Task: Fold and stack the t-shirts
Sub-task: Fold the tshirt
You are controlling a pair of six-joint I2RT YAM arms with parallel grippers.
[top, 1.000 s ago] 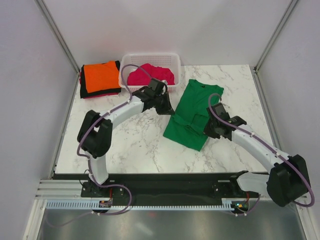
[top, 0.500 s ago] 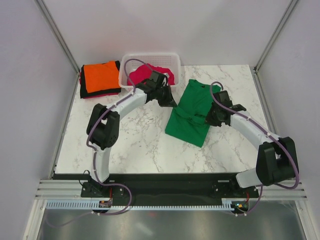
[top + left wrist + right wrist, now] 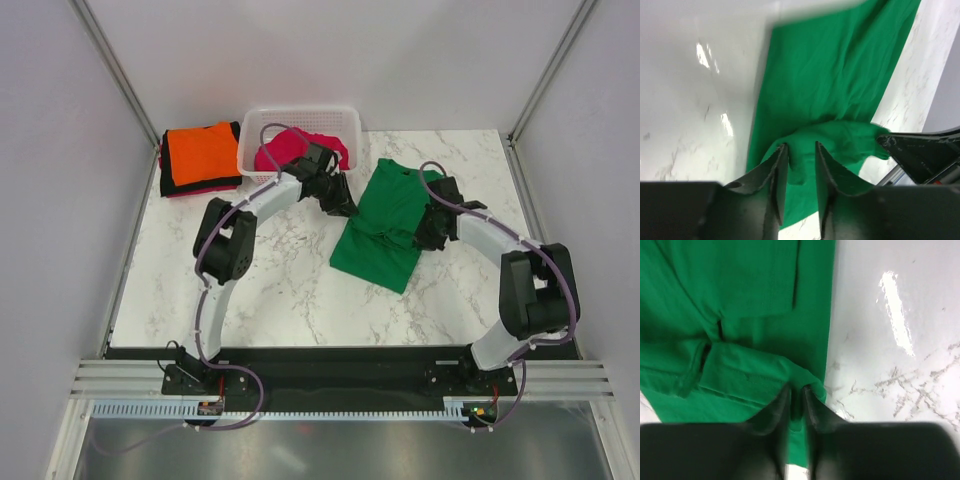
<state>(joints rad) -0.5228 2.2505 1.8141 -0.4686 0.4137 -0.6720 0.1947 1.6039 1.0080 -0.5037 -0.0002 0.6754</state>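
Green t-shirt (image 3: pixel 385 225), lying on the marble table (image 3: pixel 280 290), right of the middle; sides turned in toward the middle, not yet a neat square; sitting between the left gripper (image 3: pixel 345 207) and the right gripper (image 3: pixel 418 236). Orange t-shirt (image 3: pixel 200 150) on top of dark t-shirts (image 3: pixel 200 188) at the far left; pink t-shirt (image 3: pixel 290 150) in the white basket (image 3: pixel 300 113) just beside that pile.

Left jaws a little apart, with a bump of green cloth right at the tips; not pinching it, by the look of it. Right jaws almost together, with a thin strip of green in the gap; cannot tell whether gripping or letting go.

Might go wrong: cloth catching on a finger during the lift away and pulling the fold open again; most likely from jaws too narrow to drop it. Might also end up with a lumpy, crooked fold, from the bump left unsmoothed.

Top view: whole shirt, pile, basket, both arms; jaws too small to read there. Left wrist view: the gap, the bump, and a black tip at the far side. Right wrist view: the folded sleeve hem and the shirt's edge against bare marble.
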